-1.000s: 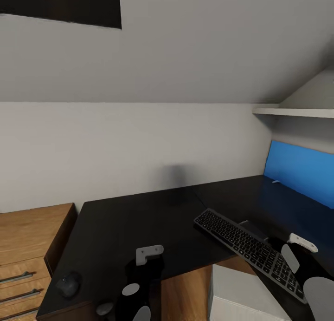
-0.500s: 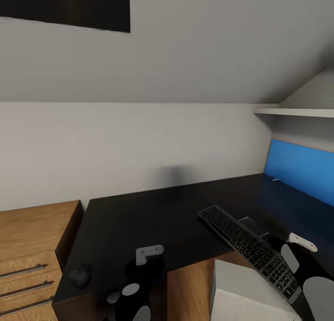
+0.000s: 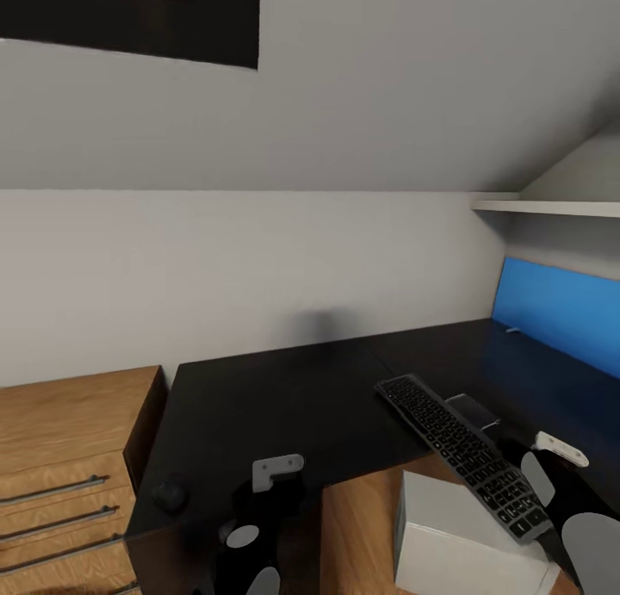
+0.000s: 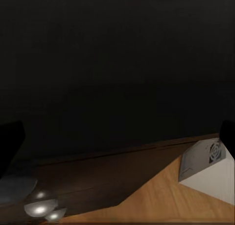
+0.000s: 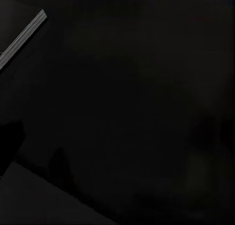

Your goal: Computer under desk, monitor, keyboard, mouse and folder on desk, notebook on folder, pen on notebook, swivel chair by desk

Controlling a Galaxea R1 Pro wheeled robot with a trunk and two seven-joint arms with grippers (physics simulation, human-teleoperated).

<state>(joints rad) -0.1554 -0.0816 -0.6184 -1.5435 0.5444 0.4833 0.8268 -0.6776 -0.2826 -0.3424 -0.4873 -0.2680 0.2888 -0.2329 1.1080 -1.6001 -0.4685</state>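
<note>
The black desk [image 3: 284, 405] runs along the wall and bends toward me on the right. Along that wing's inner edge lies the black keyboard [image 3: 461, 453], its near end by my right arm [image 3: 568, 509]. A dark mouse [image 3: 170, 495] sits at the desk's near left corner. On the wood floor by the desk's inner corner stands the light grey computer [image 3: 461, 535], also seen as the computer [image 4: 208, 168]. My left gripper [image 4: 117, 142] hangs open over the desk edge, holding nothing. My right gripper [image 5: 117, 137] looks open above a dark surface. The monitor, folder, pen and swivel chair are out of view.
A light wood cabinet [image 3: 60, 457] with bar handles adjoins the desk's left end. A bright blue panel [image 3: 560, 315] stands upright along the right wing's back, under a white shelf [image 3: 551, 207]. Silver knobs [image 4: 41, 208] show on the dark drawer front below the desk edge.
The whole head view has shifted, so the camera moved: desk, mouse and cabinet slide rightward, and more of the computer shows. Both arms keep their places in the picture.
</note>
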